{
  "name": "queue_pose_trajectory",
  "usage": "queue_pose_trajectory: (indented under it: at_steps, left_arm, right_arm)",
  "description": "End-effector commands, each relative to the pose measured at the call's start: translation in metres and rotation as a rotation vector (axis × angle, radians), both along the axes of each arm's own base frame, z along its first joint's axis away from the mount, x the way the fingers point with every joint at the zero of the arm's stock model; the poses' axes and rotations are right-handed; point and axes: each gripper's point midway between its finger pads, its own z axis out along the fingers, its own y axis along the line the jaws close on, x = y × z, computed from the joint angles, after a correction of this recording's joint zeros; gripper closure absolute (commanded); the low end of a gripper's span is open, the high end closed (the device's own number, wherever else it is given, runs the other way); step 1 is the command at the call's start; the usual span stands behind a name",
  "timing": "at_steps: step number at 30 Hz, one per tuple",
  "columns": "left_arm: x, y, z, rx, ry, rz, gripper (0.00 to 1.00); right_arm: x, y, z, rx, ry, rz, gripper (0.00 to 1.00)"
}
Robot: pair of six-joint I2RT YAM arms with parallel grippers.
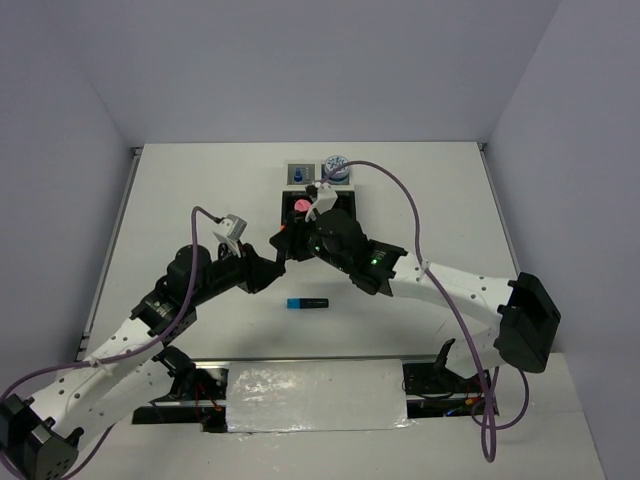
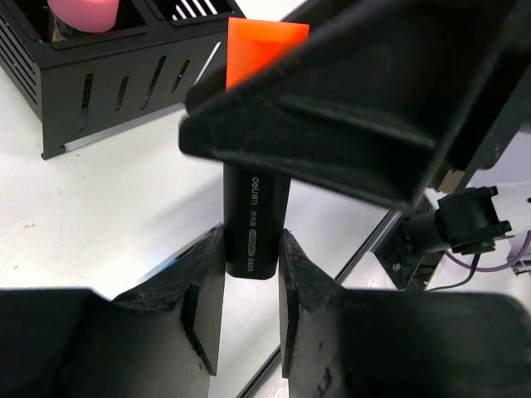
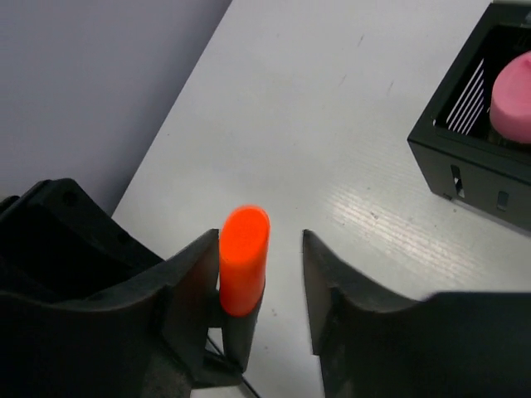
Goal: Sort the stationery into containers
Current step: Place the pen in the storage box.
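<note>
My left gripper (image 2: pixel 251 274) is shut on the lower end of a black highlighter (image 2: pixel 257 211) with an orange cap (image 2: pixel 264 46), holding it upright above the table. My right gripper (image 3: pixel 259 249) stands round the orange cap (image 3: pixel 243 261). Its left finger touches the cap and a gap shows to its right finger (image 3: pixel 319 274). From above, both grippers meet near the highlighter (image 1: pixel 283 232), just left of the black box (image 1: pixel 348 204). A blue-capped highlighter (image 1: pixel 307 303) lies flat on the table.
The black box (image 2: pixel 108 79) holds a pink-capped item (image 2: pixel 83 12), also visible as the pink-capped item (image 3: pixel 510 95) in the box (image 3: pixel 469 157). Behind it sit two grey trays, one (image 1: pixel 292 166) with a blue item, the other holding a patterned roll (image 1: pixel 337 167).
</note>
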Motion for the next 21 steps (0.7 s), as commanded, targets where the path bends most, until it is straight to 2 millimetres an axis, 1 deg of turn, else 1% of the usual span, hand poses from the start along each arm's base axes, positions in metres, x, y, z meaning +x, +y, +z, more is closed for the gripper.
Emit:
queue_pose_trajectory:
  at_steps: [1,2,3,4,5,6,7,8,9,10,11,12,13,14,15,17,18,20,21]
  left_arm:
    - [-0.002,-0.008,0.015,-0.008,-0.072,-0.052,0.91]
    - [-0.002,-0.008,0.012,0.001,-0.064,-0.056,0.89]
    - [-0.002,-0.008,0.014,0.005,-0.069,-0.057,0.85]
    - [-0.001,-0.009,0.014,0.009,-0.069,-0.057,0.64]
    - [0.000,-0.007,0.014,0.018,-0.058,-0.046,0.45]
    - [0.005,-0.002,0.014,0.028,-0.055,-0.003,0.24]
    - [0.008,0.001,0.014,0.038,-0.042,0.025,0.01]
    - [0.010,0.005,0.011,0.055,-0.027,0.053,0.01]
    - [0.013,0.011,0.012,0.078,-0.017,0.088,0.01]
    - [0.016,0.013,0.007,0.099,0.001,0.108,0.01]
    - [0.019,0.017,0.009,0.109,0.013,0.139,0.01]
    - [0.022,0.024,-0.005,0.154,0.062,0.181,0.01]
    - [0.022,0.025,-0.009,0.167,0.082,0.183,0.01]
    - [0.025,0.030,-0.013,0.184,0.098,0.220,0.01]
    - [0.027,0.035,-0.026,0.216,0.145,0.257,0.01]
    - [0.028,0.038,-0.035,0.239,0.180,0.277,0.01]
    - [0.028,0.037,-0.041,0.249,0.209,0.281,0.01]
    - [0.026,0.035,-0.046,0.247,0.224,0.269,0.01]
    - [0.025,0.033,-0.048,0.242,0.232,0.264,0.01]
  right_arm:
    - [0.009,0.007,0.031,0.019,-0.088,-0.009,0.58]
    - [0.011,0.008,0.032,0.007,-0.106,-0.002,0.77]
    - [0.011,0.008,0.031,-0.002,-0.107,-0.003,1.00]
    - [0.010,0.008,0.033,-0.004,-0.118,0.002,1.00]
    - [0.013,0.004,0.034,-0.021,-0.150,0.003,1.00]
    - [0.015,0.000,0.034,-0.029,-0.165,-0.008,1.00]
    - [0.019,-0.008,0.027,-0.051,-0.170,-0.026,1.00]
    - [0.024,-0.019,0.030,-0.055,-0.192,-0.054,1.00]
    - [0.042,-0.037,0.032,-0.078,-0.228,-0.126,1.00]
    - [0.049,-0.051,0.023,-0.108,-0.234,-0.169,1.00]
    - [0.060,-0.066,0.033,-0.105,-0.277,-0.242,1.00]
    - [0.070,-0.082,0.028,-0.158,-0.311,-0.291,1.00]
    - [0.078,-0.091,0.029,-0.179,-0.334,-0.329,1.00]
    - [0.088,-0.103,0.032,-0.199,-0.361,-0.393,1.00]
    - [0.095,-0.113,0.033,-0.247,-0.391,-0.428,1.00]
    - [0.109,-0.124,0.029,-0.296,-0.411,-0.491,1.00]
    - [0.120,-0.135,0.030,-0.314,-0.413,-0.523,1.00]
    - [0.133,-0.139,0.022,-0.324,-0.409,-0.539,1.00]
    - [0.140,-0.146,0.019,-0.334,-0.413,-0.548,1.00]
